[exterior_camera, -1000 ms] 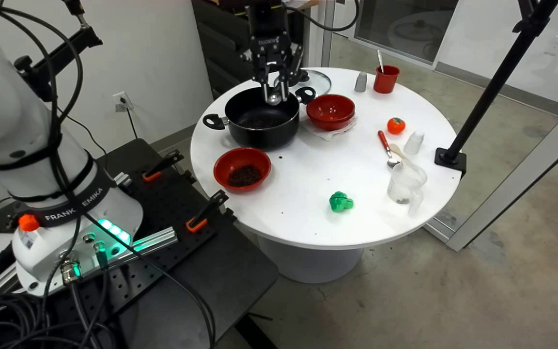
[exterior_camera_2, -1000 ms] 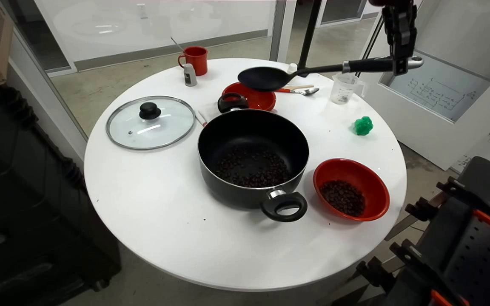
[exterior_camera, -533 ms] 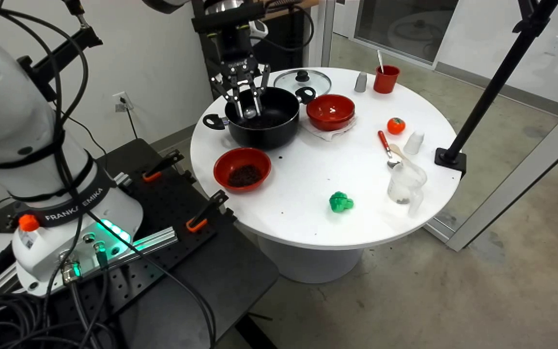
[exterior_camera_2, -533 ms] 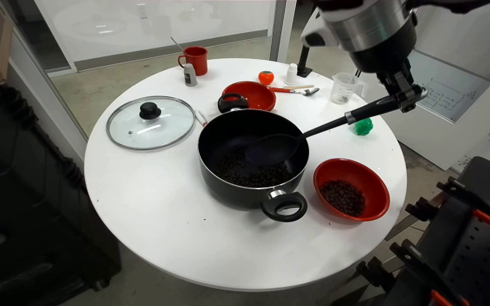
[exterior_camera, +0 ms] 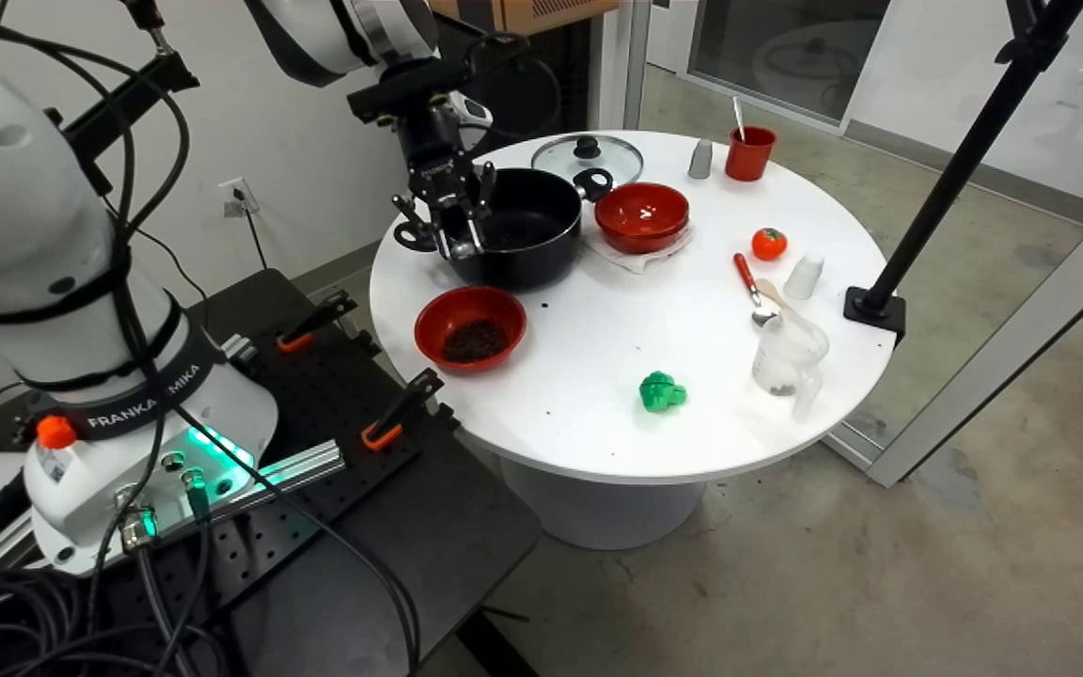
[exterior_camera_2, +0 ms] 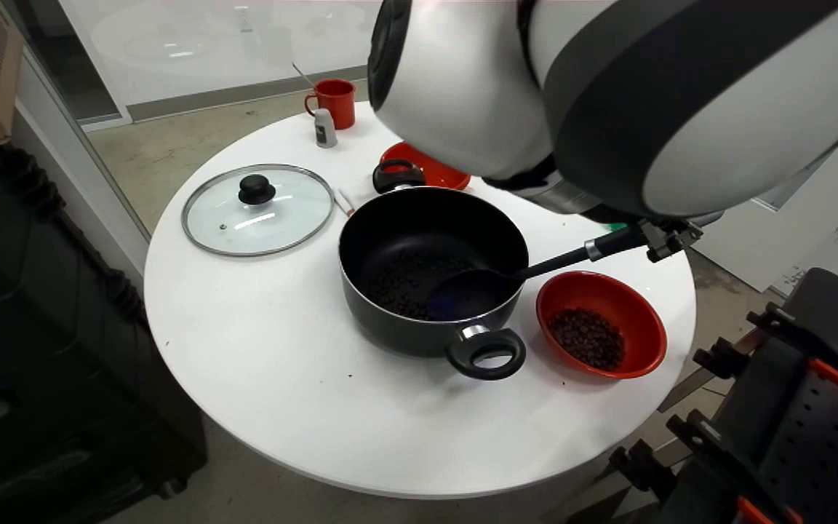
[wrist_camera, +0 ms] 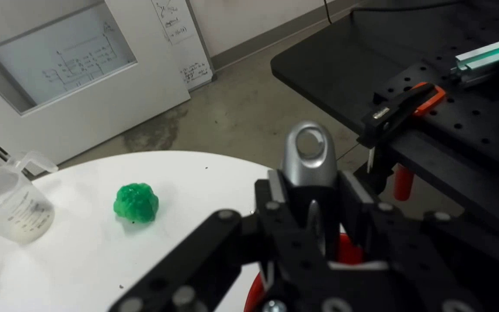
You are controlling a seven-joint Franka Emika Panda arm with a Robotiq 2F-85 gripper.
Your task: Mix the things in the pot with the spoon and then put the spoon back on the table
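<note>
We judge the mixing in hand

Nearest, in the wrist view, our jaws are clenched on the spoon (wrist_camera: 311,177). Its far end dips inside the pot (exterior_camera_2: 404,336) by the dark beans (exterior_camera_2: 393,284); we cannot tell whether they touch. Farther along the desk (exterior_camera_2: 266,378) a lid (exterior_camera_2: 257,218) lies flat, and beyond it stands a red mug (exterior_camera_2: 339,104). The next move, we think, calls for a firm hold and low sweeps within the pot's wall; setting the spoon on the desk comes after.
</note>
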